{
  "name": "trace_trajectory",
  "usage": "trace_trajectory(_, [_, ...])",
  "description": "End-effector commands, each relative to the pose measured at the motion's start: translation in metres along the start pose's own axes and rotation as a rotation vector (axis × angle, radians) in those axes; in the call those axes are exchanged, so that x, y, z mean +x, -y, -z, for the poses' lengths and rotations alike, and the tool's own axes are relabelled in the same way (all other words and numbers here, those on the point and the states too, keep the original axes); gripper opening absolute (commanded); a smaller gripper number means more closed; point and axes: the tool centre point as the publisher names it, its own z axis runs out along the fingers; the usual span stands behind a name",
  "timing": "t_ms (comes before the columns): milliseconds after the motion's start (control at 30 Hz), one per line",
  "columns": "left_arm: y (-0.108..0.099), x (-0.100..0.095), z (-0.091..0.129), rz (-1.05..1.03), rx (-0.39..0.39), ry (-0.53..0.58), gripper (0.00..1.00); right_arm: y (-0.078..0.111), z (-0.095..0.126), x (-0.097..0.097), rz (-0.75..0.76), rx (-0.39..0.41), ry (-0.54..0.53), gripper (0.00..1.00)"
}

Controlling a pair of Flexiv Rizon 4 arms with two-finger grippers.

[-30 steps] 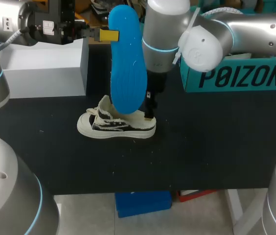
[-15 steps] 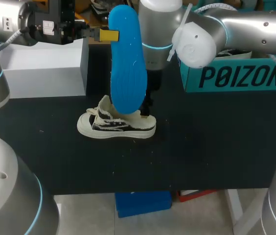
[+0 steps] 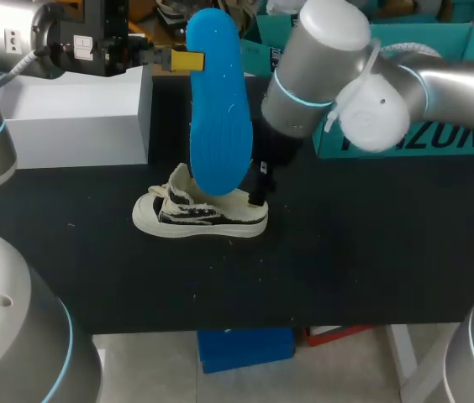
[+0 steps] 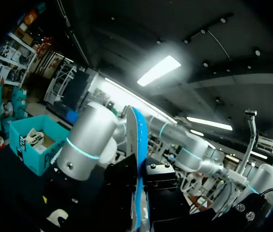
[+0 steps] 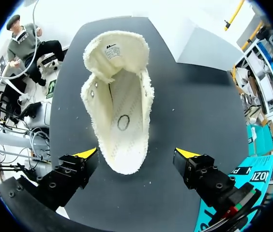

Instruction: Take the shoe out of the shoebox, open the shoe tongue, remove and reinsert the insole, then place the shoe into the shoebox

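**Black table (image 3: 346, 252), shoe lying across it, insole on end above the opening**

Centre frame in the head view, the shoe (image 3: 199, 214) rests on its sole with its long axis running left to right. The toe points to the frame's left and the heel to the right. Its tongue (image 3: 178, 180) is folded up and forward, so the mouth is open.

The blue insole (image 3: 216, 109) stands nearly upright in the upper middle of the frame. Its long axis is roughly at right angles to the shoe's, and its lower end hangs just over the open mouth. The left gripper (image 3: 182, 60) comes in from the upper left and is clamped on the insole near its upper end. In the left wrist view the insole (image 4: 139, 164) runs edge-on between that gripper's finger blocks.

The right gripper (image 5: 136, 154) sits at the heel end. Its fingers are spread, one to each side of the heel, and neither is touching it. From there the shoe (image 5: 119, 108) stretches straight ahead of the fingers, heel nearest and tongue farthest.

As I judge it, reinsertion depends on bringing the two axes together. The insole's lower end has to go down into the mouth and slide towards the toe at frame left. The left arm is the one placed to do that, while the right is best placed to close on the heel and steady it. The teal shoebox (image 3: 439, 50) stands at the upper right, well apart from the shoe.
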Motion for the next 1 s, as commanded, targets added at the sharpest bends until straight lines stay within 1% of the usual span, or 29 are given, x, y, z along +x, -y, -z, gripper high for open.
trace_trajectory(33, [-0.001, 0.000, -0.002, -0.001, 0.002, 0.005, 0.00, 0.006, 0.000, 0.005, 0.004, -0.128, 0.015, 1.00])
trace_trajectory(333, [-0.001, 0.000, -0.002, -0.001, 0.002, 0.005, 0.00, 0.006, -0.003, 0.008, -0.003, -0.257, 0.025, 1.00])
trace_trajectory(433, [-0.001, 0.000, -0.002, -0.001, 0.002, 0.005, 0.00, 0.008, -0.004, 0.009, -0.010, -0.322, 0.035, 1.00])
trace_trajectory(733, [-0.001, 0.000, -0.002, -0.001, 0.002, 0.005, 0.00, 0.012, -0.009, 0.012, -0.025, -0.412, 0.044, 1.00])
trace_trajectory(900, [-0.001, 0.000, -0.002, -0.001, 0.002, 0.005, 0.00, 0.014, -0.013, 0.012, -0.027, -0.491, 0.055, 1.00])
trace_trajectory(1000, [-0.001, 0.000, -0.002, -0.001, 0.002, 0.005, 0.00, 0.014, -0.017, 0.012, -0.032, -0.517, 0.057, 1.00])
